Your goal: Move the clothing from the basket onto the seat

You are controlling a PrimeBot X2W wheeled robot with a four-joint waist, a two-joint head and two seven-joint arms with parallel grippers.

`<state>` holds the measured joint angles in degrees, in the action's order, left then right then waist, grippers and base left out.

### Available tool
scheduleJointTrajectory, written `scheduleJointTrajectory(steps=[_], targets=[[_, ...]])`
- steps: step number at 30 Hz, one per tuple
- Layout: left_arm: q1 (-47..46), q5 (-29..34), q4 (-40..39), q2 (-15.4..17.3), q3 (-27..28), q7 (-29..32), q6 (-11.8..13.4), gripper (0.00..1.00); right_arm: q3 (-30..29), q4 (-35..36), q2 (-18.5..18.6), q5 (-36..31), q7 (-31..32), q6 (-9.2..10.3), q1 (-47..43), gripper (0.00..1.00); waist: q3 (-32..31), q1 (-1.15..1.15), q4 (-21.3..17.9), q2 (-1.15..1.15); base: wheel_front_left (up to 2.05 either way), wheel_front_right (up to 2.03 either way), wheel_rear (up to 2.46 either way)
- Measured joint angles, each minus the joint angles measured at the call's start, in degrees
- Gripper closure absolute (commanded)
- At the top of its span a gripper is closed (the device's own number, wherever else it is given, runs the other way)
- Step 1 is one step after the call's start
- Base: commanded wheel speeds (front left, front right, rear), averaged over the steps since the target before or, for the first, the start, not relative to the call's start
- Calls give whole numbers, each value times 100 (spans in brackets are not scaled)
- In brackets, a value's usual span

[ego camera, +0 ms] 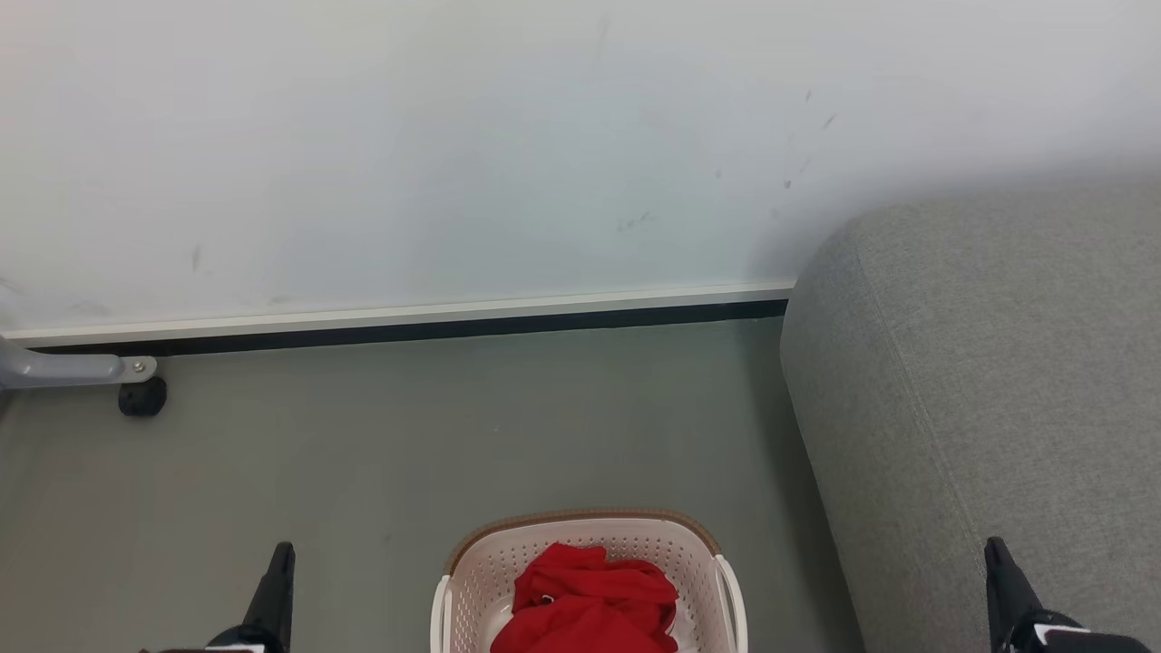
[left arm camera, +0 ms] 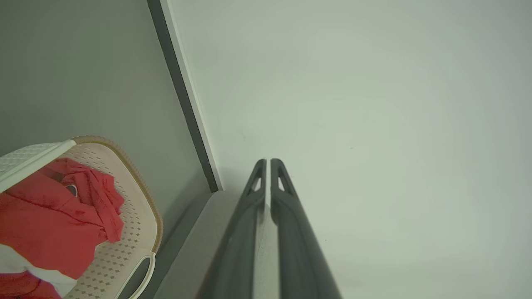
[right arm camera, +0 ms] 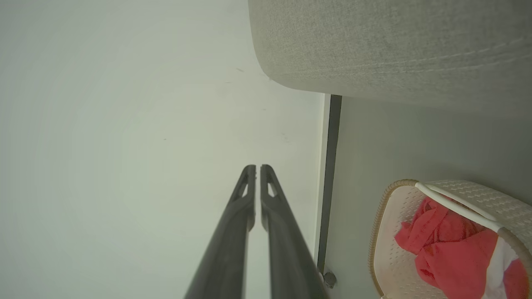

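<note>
The red clothing point(ego camera: 590, 600) lies bunched inside the cream basket point(ego camera: 472, 567) on the floor at the bottom centre of the head view; a white stripe shows on the clothing point(left arm camera: 45, 224) in the left wrist view. The grey seat point(ego camera: 980, 381) rises at the right, close beside the basket. My left gripper point(ego camera: 281, 555) is low at the left, apart from the basket, and its fingers point(left arm camera: 268, 164) lie together, holding nothing. My right gripper point(ego camera: 996, 549) is low at the right over the seat's side, with its fingers point(right arm camera: 254, 169) also together and empty. The basket point(right arm camera: 388, 245) and clothing point(right arm camera: 449, 249) sit to its side.
A pale wall point(ego camera: 453, 145) with a white and dark skirting strip point(ego camera: 408, 325) runs behind the grey floor point(ego camera: 408, 435). A grey furniture leg with a black caster point(ego camera: 142, 396) stands at the far left by the wall.
</note>
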<state>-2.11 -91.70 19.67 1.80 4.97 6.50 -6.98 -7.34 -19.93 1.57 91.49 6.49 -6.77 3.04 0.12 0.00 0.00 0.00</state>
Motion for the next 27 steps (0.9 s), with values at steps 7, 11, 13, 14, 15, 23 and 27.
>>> scheduleJointTrajectory(steps=[7,11,13,14,15,23,27], targets=[[79,67,11,-9,-140,-115,1,0,124,-25,-20,-29,-114,22,-72,0,-21,0,1,0,0,0,0],[80,252,-47,-9,-196,-212,53,0,155,26,-19,-88,-210,29,-74,0,-45,0,3,0,0,0,0],[80,341,-86,-7,-211,-236,98,0,180,62,-19,-164,-256,52,-75,0,-55,0,4,0,0,0,0],[80,341,-86,-7,-211,-236,98,0,180,62,-19,-164,-256,52,-75,0,-55,0,4,0,0,0,0],[79,378,-107,-8,-223,-271,102,0,190,77,-18,-205,-263,75,-75,0,-59,0,4,0,0,0,0],[71,1098,-253,-2,-371,-426,261,0,338,235,-15,-775,-434,231,-77,0,-75,0,2,0,0,0,0],[41,1548,-326,41,-493,-516,349,0,504,305,10,-1265,-510,286,-76,0,-85,0,2,0,0,0,0]])
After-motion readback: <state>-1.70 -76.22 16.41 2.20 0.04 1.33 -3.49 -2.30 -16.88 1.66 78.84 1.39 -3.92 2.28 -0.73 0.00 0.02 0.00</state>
